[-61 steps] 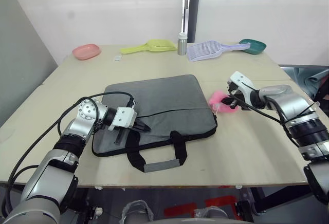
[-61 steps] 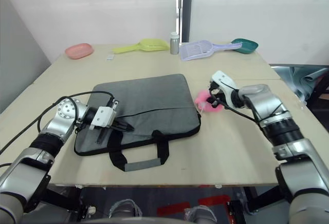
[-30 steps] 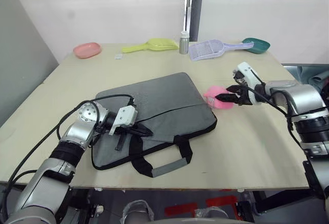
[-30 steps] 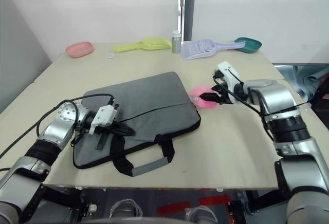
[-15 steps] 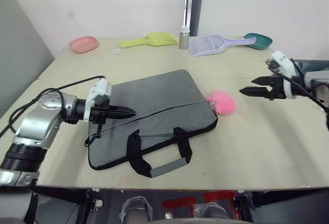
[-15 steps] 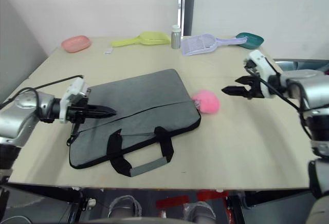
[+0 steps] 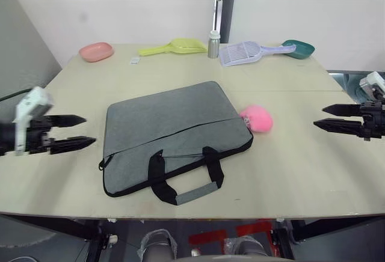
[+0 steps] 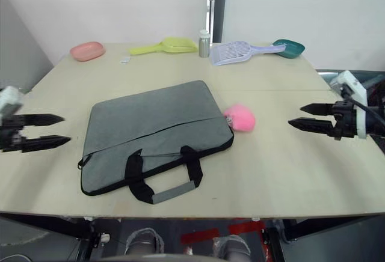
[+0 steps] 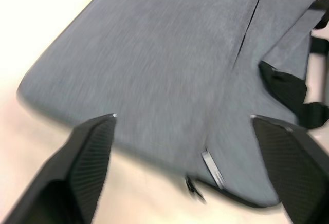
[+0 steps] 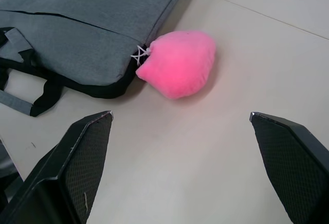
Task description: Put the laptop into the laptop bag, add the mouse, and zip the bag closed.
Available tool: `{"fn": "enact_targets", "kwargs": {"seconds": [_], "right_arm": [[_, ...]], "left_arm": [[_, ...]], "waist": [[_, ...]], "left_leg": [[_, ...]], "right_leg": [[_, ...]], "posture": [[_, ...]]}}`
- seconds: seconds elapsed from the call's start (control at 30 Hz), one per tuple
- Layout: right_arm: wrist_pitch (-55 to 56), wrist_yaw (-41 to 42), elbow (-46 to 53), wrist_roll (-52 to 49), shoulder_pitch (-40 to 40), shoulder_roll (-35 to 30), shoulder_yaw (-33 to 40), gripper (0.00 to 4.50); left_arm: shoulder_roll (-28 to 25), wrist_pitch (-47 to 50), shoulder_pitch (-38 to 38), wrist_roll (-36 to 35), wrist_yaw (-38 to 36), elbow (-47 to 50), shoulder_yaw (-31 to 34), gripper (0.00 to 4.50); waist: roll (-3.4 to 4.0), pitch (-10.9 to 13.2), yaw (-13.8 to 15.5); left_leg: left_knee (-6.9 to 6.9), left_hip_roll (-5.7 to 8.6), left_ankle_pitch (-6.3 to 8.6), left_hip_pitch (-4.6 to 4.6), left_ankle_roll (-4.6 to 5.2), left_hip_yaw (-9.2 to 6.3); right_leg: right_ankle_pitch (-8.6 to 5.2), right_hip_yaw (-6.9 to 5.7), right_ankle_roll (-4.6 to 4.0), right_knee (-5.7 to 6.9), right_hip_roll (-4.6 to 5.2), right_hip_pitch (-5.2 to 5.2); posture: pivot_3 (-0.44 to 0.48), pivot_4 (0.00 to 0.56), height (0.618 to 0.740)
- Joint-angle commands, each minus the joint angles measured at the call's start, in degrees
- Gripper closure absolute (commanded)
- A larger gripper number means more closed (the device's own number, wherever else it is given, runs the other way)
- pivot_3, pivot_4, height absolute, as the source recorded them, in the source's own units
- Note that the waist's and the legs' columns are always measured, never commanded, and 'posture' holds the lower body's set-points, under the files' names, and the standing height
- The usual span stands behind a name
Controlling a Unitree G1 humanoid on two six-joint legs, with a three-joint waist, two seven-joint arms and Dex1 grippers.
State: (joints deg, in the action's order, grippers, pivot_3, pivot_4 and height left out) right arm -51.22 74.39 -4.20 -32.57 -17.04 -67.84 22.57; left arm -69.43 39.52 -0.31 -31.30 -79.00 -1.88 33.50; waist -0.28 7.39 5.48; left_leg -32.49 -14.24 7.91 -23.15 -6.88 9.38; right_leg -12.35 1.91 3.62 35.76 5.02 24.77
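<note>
I see the laptop bag [image 7: 173,137] lying flat in the middle of the table [image 7: 289,172], with its black handles [image 7: 183,181] on the side near me. Its long side runs from my left to my right. My left claw [image 7: 73,131] is out past the left end of the bag, wide open and holding nothing. My right claw [image 7: 328,118] is out past the right end, well apart from the bag, also wide open and empty. Both claws point in at the bag, and the left one is nearer to it. The zipper pull [image 7: 103,163] sits at the bag's left front corner, so I think my left arm is the one to use if the zip needs a last tug. A pink plush toy [image 7: 257,119] touches the bag's right end. I cannot find the laptop or the mouse on the table. They may be inside the bag, but I cannot tell. The zip line looks shut, though it is thin and hard to make out.
</note>
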Motion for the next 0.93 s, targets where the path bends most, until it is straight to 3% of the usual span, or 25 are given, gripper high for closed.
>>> {"fn": "enact_targets", "kwargs": {"seconds": [0.03,0.17,0.3,0.53,0.77,0.93], "right_arm": [[1.47,1.29,-0.27,-1.15,0.71,-1.97,3.42,0.00],[2.32,1.75,-0.82,-1.14,2.08,-2.78,3.94,0.00],[4.01,2.23,-2.80,-0.98,1.54,-2.95,2.82,0.00],[6.25,0.83,-4.92,-0.78,-2.41,0.47,-1.79,0.00],[6.73,-1.39,-5.76,-0.97,-5.60,2.86,-4.01,0.00],[7.05,-1.78,-6.11,-0.59,-7.69,3.96,-6.18,0.00]], "left_arm": [[-0.28,0.94,1.14,-0.06,1.33,-1.73,6.80,0.20],[0.44,2.31,3.68,-0.68,1.11,-3.06,12.65,0.20],[1.82,5.03,10.87,0.05,0.43,-0.98,19.23,0.20],[3.16,12.24,14.77,-1.76,3.46,0.10,25.64,0.09],[6.30,10.59,15.87,-1.50,6.91,4.61,30.19,0.09],[7.13,10.42,16.54,-1.64,7.67,4.87,29.99,0.09]], "waist": [[-0.05,0.03,0.09],[-0.09,0.06,0.21],[-0.14,0.10,-0.10],[-0.21,0.14,-0.09],[-0.24,0.16,-0.01],[-0.25,0.16,-0.01]], "left_leg": [[0.00,0.00,0.00,0.03,0.00,0.00],[-0.12,-0.02,-0.01,0.02,0.01,-0.07],[-0.16,0.00,0.01,0.02,0.07,-0.06],[-0.29,-0.03,0.04,0.15,0.04,-0.14],[-0.38,0.00,0.06,0.17,0.07,-0.22],[-0.45,0.00,0.07,0.20,0.08,-0.30]], "right_leg": [[0.00,-0.01,0.00,0.03,0.00,-0.01],[0.00,-0.06,0.00,0.11,-0.01,-0.04],[0.00,-0.05,-0.01,0.07,0.02,-0.09],[0.00,-0.08,-0.02,0.12,0.01,-0.27],[0.01,-0.13,-0.04,0.13,0.04,-0.37],[0.01,-0.18,-0.04,0.11,0.05,-0.51]], "posture": [[0.000,0.150,0.740],[0.000,0.150,0.740],[0.000,0.150,0.740],[0.000,0.150,0.740],[0.000,0.150,0.740],[0.000,0.150,0.740]]}}
